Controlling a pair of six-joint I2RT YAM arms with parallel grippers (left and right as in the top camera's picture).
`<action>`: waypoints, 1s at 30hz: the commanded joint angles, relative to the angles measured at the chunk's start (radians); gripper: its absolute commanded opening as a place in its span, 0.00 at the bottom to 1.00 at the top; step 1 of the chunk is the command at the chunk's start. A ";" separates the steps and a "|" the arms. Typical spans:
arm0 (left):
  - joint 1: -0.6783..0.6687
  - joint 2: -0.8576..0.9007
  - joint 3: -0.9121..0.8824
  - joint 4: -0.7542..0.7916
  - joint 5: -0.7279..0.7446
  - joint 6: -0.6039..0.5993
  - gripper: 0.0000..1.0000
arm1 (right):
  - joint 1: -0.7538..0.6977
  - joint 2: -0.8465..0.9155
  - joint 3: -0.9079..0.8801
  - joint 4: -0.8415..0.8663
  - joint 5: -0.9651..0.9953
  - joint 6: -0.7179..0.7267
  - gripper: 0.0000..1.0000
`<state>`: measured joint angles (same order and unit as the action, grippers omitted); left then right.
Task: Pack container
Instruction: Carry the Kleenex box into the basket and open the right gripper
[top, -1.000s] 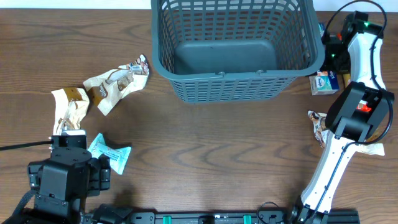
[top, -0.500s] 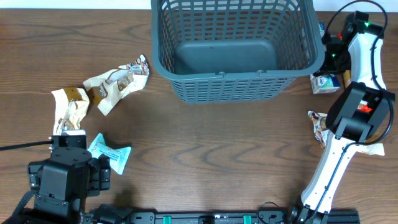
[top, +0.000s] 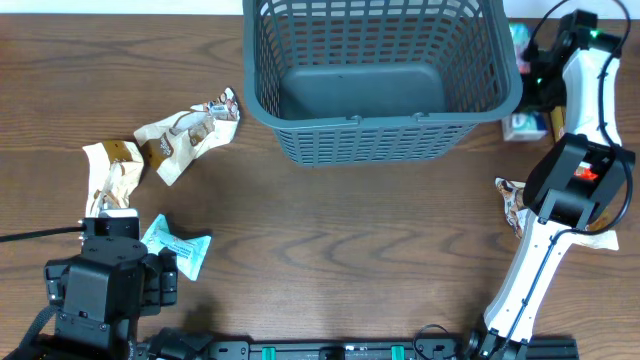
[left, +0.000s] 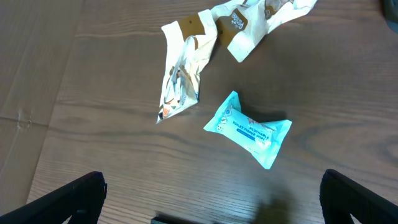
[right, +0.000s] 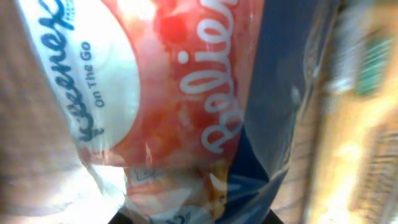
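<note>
The basket (top: 300, 120) sits just left of the right fingers (top: 538, 85), which crowd a tissue packet (right: 155, 93), grip untellable; the left fingers (left: 214, 196) gape open, far off.

Print on two packets

The tissue pack (right: 155, 112) filling the right wrist view says "On The Go" in blue on a white oval, beside what looks like "Kleenex". The light blue packet (left: 249, 129) on the counter (left: 124, 180) carries dark print too small to read.
</note>
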<state>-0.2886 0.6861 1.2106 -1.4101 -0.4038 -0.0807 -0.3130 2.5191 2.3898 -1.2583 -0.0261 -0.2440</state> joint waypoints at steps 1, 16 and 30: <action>0.004 -0.002 0.018 -0.003 -0.020 0.002 0.99 | -0.008 -0.119 0.130 0.009 -0.008 0.057 0.02; 0.004 -0.002 0.018 -0.003 -0.020 0.002 0.99 | -0.049 -0.494 0.272 0.084 -0.266 0.090 0.02; 0.004 -0.002 0.018 -0.003 -0.020 0.002 0.99 | 0.234 -0.489 0.237 0.143 -0.520 0.054 0.01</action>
<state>-0.2886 0.6861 1.2106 -1.4101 -0.4038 -0.0807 -0.1284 1.9980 2.6450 -1.1080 -0.5030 -0.1638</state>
